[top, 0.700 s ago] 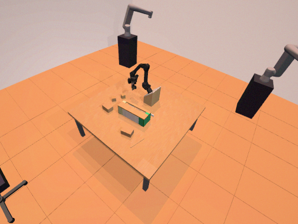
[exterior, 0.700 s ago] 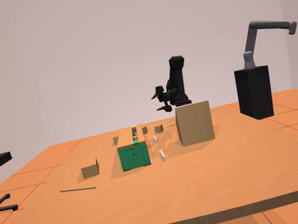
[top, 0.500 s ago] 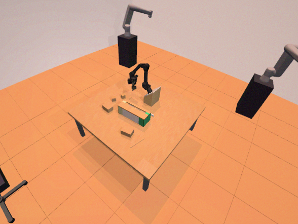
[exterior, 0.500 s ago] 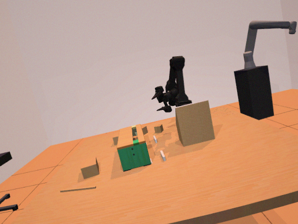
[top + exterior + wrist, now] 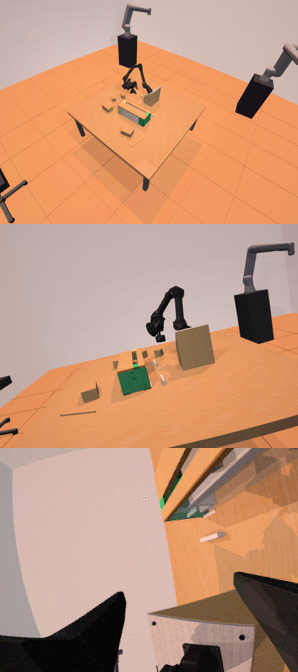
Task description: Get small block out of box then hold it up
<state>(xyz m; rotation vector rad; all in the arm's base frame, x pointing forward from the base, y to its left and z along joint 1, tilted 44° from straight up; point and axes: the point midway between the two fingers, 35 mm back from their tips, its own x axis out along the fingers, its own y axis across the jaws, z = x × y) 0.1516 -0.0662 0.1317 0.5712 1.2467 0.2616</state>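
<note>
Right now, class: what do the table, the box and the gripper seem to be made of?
Table: looks like light wood, matt, with a faint grain.
Box: a wood-like top and a green end that could be painted; the front looks clear.
Gripper: matt black, plastic or metal; the look leaves it open.

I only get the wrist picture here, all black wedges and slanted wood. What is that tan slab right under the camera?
Observer: A tall tan wedge-shaped block standing on the table, right beside the arm's base.
Operator: And is the claw holding anything?
Observer: No. The gripper hangs open in the air, above the table and short of the box.
Operator: What does the box look like from outside?
Observer: Long, with a wooden top and a green end wall facing the exterior camera.
Operator: Anything lying loose nearby?
Observer: Yes, a thin stick lies flat near the table's front edge, past a small tan block.
</note>
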